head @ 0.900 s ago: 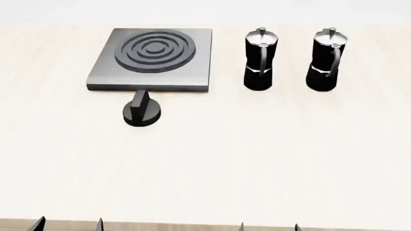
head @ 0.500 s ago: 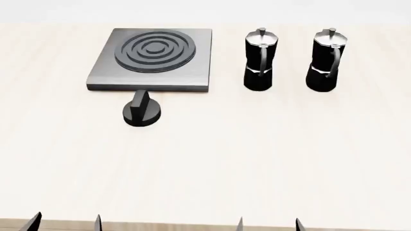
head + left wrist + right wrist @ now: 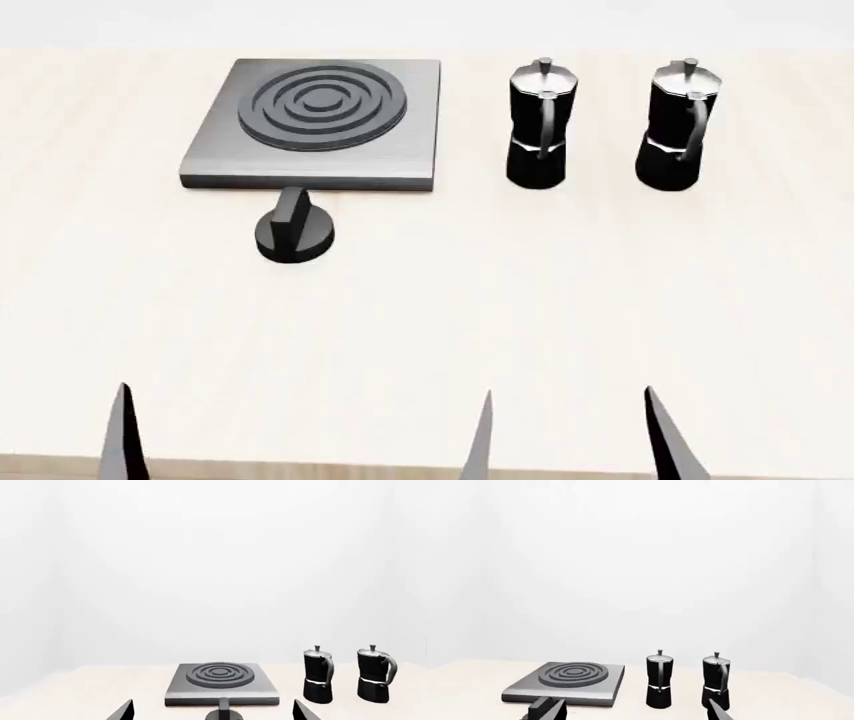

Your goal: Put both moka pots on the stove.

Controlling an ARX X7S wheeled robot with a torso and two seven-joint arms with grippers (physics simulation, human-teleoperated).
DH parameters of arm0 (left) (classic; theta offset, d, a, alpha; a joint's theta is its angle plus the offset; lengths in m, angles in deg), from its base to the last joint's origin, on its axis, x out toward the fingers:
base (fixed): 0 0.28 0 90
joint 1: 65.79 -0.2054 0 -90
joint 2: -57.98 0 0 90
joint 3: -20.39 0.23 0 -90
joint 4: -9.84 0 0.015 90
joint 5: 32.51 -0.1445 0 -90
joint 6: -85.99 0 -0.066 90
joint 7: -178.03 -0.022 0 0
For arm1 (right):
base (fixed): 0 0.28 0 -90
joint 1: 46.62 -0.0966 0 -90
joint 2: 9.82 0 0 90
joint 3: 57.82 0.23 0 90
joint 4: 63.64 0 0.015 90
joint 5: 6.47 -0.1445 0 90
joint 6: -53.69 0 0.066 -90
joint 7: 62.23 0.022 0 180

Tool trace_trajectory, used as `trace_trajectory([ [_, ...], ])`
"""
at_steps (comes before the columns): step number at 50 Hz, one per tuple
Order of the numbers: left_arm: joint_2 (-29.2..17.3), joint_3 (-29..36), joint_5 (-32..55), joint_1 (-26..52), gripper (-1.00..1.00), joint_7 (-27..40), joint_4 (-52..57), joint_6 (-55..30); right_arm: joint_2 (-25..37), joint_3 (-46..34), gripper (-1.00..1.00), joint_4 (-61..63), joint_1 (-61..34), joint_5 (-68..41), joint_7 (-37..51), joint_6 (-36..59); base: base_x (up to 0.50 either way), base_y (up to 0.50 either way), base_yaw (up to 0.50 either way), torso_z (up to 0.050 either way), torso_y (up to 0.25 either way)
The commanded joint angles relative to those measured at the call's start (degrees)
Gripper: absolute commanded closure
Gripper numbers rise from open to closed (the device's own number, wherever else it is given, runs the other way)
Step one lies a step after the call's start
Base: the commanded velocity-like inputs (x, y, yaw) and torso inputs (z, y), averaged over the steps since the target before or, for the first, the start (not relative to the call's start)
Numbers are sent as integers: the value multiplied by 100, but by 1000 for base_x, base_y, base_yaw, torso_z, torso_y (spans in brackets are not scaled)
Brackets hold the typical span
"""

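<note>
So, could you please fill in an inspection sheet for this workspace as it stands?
Surface: pale wooden table, flat.
Job's things: two glossy black faceted moka pots, left pot and right pot, upright on the table beside the square grey metal stove; the stove carries nothing.
Clutter: squat black round knob in front of the stove.
Grippers: left pincer and right pincer open, at the near edge, holding nothing.
Cables: nothing seen.
Surroundings: plain white walls.
</note>
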Motion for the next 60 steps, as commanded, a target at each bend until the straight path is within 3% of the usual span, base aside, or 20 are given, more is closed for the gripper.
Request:
trace_trajectory([
  [1,-134,76,7,-468,-100,182,1827,-339,158,-302,-100,1618,348,186,122,316,0,0,0,0,0],
  [28,-337,224,24,-467,-100,405,1809,-286,294,-281,-100,1394,246,-120,290,330,3,0,0,0,0],
  [60,-490,329,96,-382,-100,608,1573,-202,446,-423,-100,1281,217,-185,472,288,196,0,0,0,0],
])
